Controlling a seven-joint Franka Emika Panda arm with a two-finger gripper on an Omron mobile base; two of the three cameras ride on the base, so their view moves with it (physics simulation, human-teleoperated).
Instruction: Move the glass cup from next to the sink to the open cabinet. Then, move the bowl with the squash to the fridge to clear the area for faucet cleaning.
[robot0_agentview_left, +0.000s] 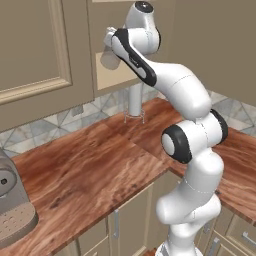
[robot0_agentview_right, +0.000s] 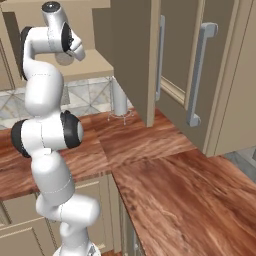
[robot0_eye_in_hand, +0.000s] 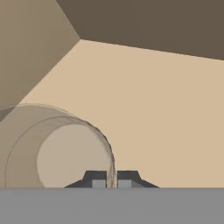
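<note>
Your tool (robot0_eye_in_hand: 111, 181) is clamped on the rim of the glass cup (robot0_eye_in_hand: 57, 148): in the hand view its two dark fingertips (robot0_eye_in_hand: 98, 179) pinch the thin clear wall from both sides, one inside the rim and one outside. You are looking straight down into the cup, with its round base showing pale against the tan shelf (robot0_eye_in_hand: 166, 113) of the open cabinet (robot0_agentview_left: 112, 75).

In the left base view the cup (robot0_agentview_left: 109, 59) hangs under the hand, just over the front part of that shelf; whether its base touches the shelf cannot be told. In the right base view the cup (robot0_agentview_right: 64, 58) sits close beneath the wrist, above the same shelf (robot0_agentview_right: 92, 67), with the cabinet's door (robot0_agentview_right: 132, 55) swung open to its right.

Below the cabinet, a white paper-towel roll (robot0_agentview_left: 135, 99) stands upright on the wooden bench (robot0_agentview_left: 95, 170) against the tiled wall. Further along the bench from the cabinet, at the left edge, you can see part of a grey appliance (robot0_agentview_left: 12, 205).
</note>
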